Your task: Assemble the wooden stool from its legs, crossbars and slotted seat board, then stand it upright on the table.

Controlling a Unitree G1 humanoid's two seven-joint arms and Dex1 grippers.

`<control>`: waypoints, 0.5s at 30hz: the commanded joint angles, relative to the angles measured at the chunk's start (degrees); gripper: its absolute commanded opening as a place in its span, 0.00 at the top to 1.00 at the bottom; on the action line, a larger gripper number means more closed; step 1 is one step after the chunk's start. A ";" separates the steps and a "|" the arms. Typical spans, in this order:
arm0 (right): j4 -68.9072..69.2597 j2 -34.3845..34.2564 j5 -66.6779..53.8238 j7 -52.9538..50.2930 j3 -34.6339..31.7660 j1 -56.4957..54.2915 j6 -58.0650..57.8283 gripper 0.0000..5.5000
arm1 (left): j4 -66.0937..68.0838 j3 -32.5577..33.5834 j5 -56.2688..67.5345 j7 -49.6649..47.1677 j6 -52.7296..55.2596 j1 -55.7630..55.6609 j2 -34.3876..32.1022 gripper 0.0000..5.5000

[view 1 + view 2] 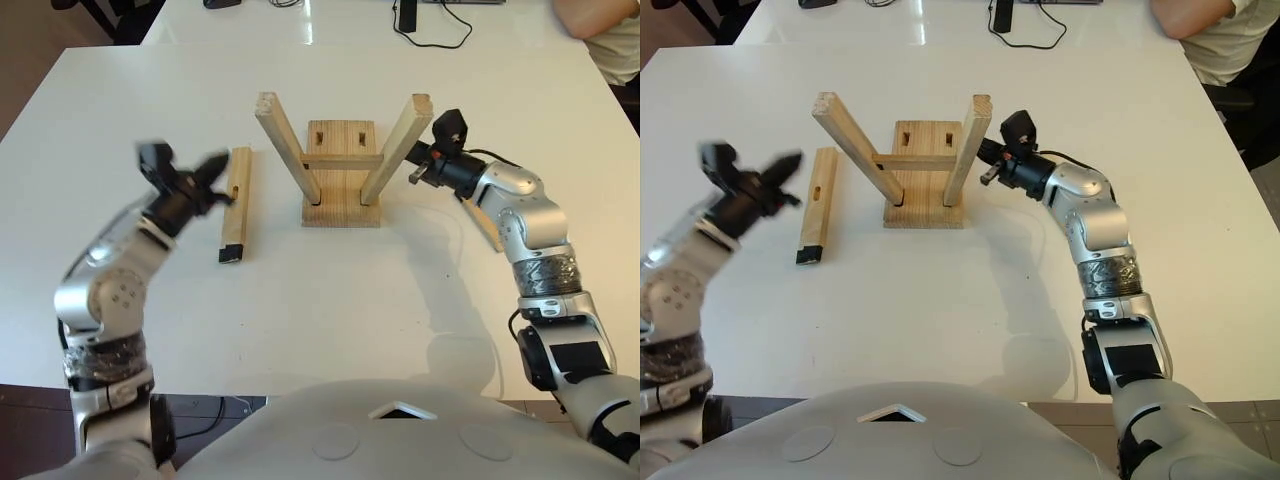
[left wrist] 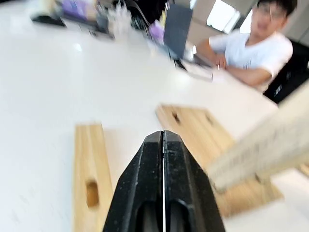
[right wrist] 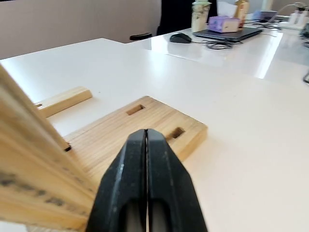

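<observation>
On the left, above the white counter [image 1: 330, 300], the left hand [image 1: 218, 163] hovers pressed together near a loose leg [image 1: 236, 200] lying flat. At centre, the seat board [image 1: 340, 212] lies flat, bearing two splayed legs joined by a crossbar [image 1: 342, 159]. The right hand [image 1: 414, 176], also pressed together, sits just beside the right-side leg [image 1: 398, 150].

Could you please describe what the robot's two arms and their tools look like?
Both the left arm and right arm have rounded silver-grey shells with black joints, and each carries a band of crinkled grey tape. A black cable loops beside the right elbow. The left tool and right tool are black, each with two tapered fingers.
</observation>
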State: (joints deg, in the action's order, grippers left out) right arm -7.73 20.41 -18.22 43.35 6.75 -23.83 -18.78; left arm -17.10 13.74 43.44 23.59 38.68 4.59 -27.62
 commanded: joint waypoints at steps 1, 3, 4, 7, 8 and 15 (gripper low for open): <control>8.29 0.28 -1.97 4.87 2.94 4.84 -0.13 1.00 | -2.29 -7.38 -5.63 5.78 -2.47 8.16 -1.68 1.00; 12.20 -0.52 -1.22 3.89 5.23 7.54 -1.22 1.00 | -1.08 -11.74 -10.94 6.49 -4.45 9.92 -2.36 1.00; 13.69 -0.98 -0.60 2.84 6.23 8.69 -1.73 1.00 | -0.11 -13.01 -12.84 6.37 -5.28 10.07 -2.17 1.00; 18.91 -3.08 0.42 -0.62 10.10 12.78 -3.89 1.00 | 1.41 -13.52 -14.86 5.82 -6.27 10.35 -0.74 1.00; 21.04 -4.39 0.40 -1.98 11.97 14.26 -5.01 1.00 | 2.29 -13.26 -15.41 5.46 -6.69 10.40 -0.36 1.00; 20.84 -7.53 2.47 -10.18 10.66 13.31 -7.41 1.00 | 6.10 -11.22 -16.71 4.99 -8.22 9.88 -0.18 1.00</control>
State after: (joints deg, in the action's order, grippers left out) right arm 14.96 11.34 -17.26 35.03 21.19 -7.65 -25.86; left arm -13.11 2.31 28.56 29.41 29.08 13.07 -27.55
